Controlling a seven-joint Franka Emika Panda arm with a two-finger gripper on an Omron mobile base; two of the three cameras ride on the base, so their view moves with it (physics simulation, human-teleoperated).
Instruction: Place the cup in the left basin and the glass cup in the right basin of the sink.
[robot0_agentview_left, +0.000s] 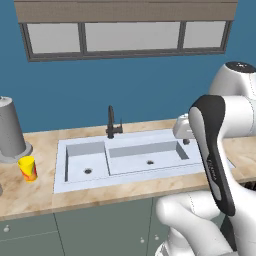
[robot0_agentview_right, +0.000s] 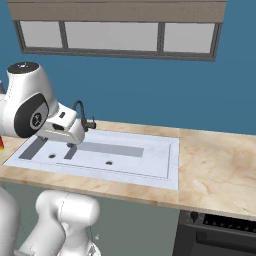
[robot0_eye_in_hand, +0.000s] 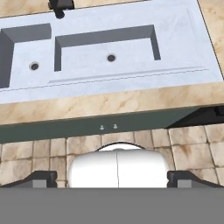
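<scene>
Left base view: cup on counter left of sink, untouched; left basin, right basin vacant.
Right base view: gripper over sink.
Hand view: fingertips spread wide, holding nothing.
Judgement: opening step; next, reach for cup.

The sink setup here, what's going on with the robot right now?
Nothing is being handled yet. The gripper hangs open and empty above the front of the counter, looking down at the sink. The left basin and the right basin both hold nothing. The cup stands on the counter to the left of the sink, beside a tall grey cylinder.
</scene>
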